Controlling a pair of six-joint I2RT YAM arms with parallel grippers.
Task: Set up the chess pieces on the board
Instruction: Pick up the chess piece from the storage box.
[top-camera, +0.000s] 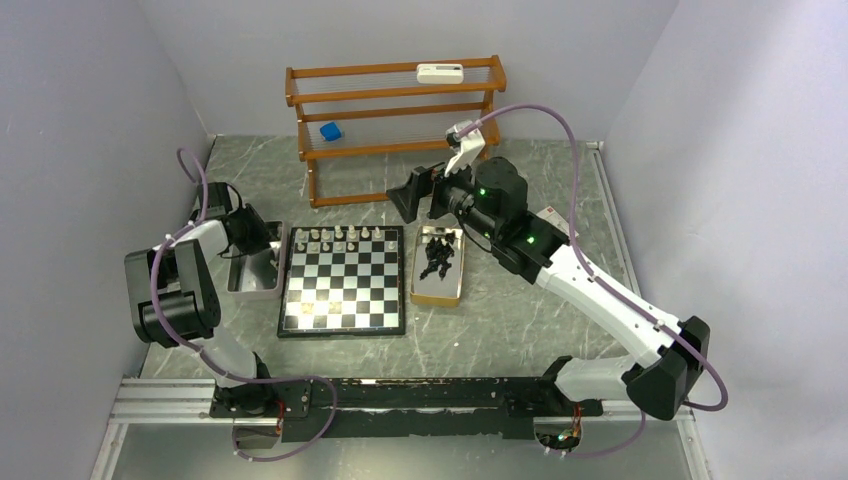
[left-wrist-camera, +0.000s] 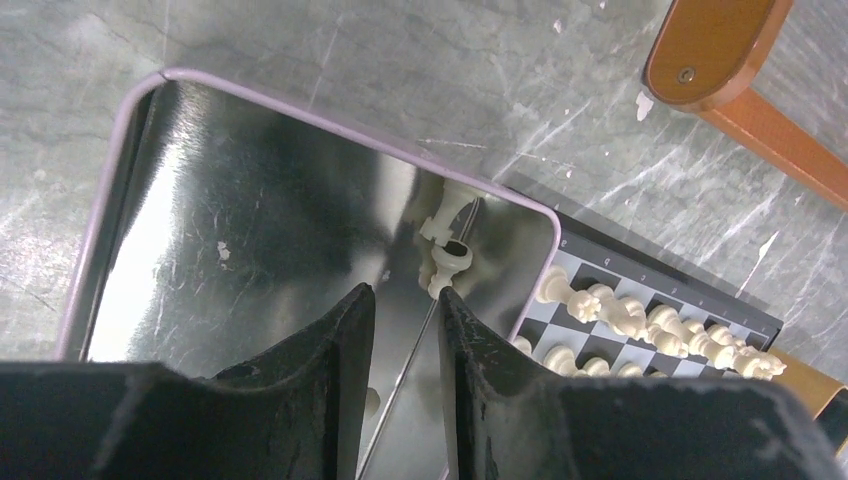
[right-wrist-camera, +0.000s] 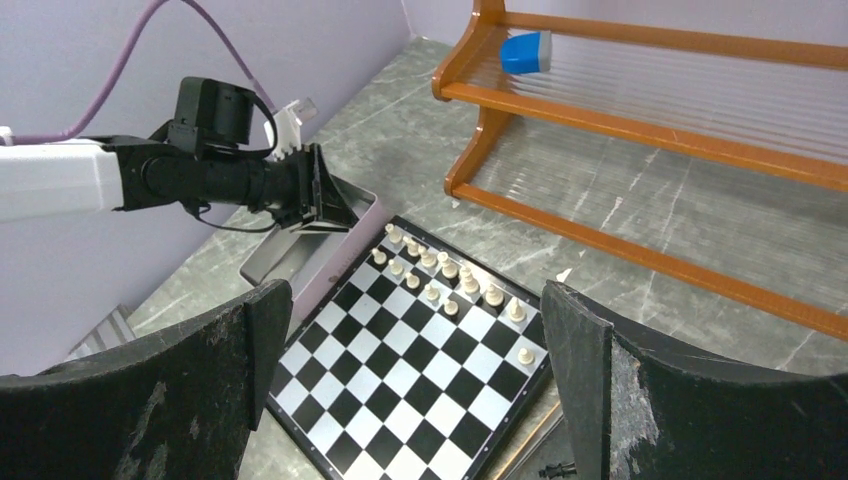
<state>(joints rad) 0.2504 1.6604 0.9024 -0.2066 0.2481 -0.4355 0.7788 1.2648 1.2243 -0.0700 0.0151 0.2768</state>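
Far left, the left gripper (left-wrist-camera: 405, 300) hangs low in the metal tray (left-wrist-camera: 250, 200), fingers only a crack apart with nothing between them and one cream piece (left-wrist-camera: 447, 262) lying just past the tips. The board (top-camera: 345, 295) sits mid-table with cream pieces (top-camera: 340, 238) along its far rows. Black pieces (top-camera: 438, 260) are piled in the right tray (top-camera: 436, 292), and the right gripper (right-wrist-camera: 415, 310) is spread wide above.

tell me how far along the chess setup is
Done: whitish-cream chess pieces stand in two gappy far rows on the black-and-silver chessboard. In hand: the left gripper, open, hovers over a cream piece lying in the shiny metal tray. Left: black pieces heaped in the right-hand tray; right gripper open, empty.
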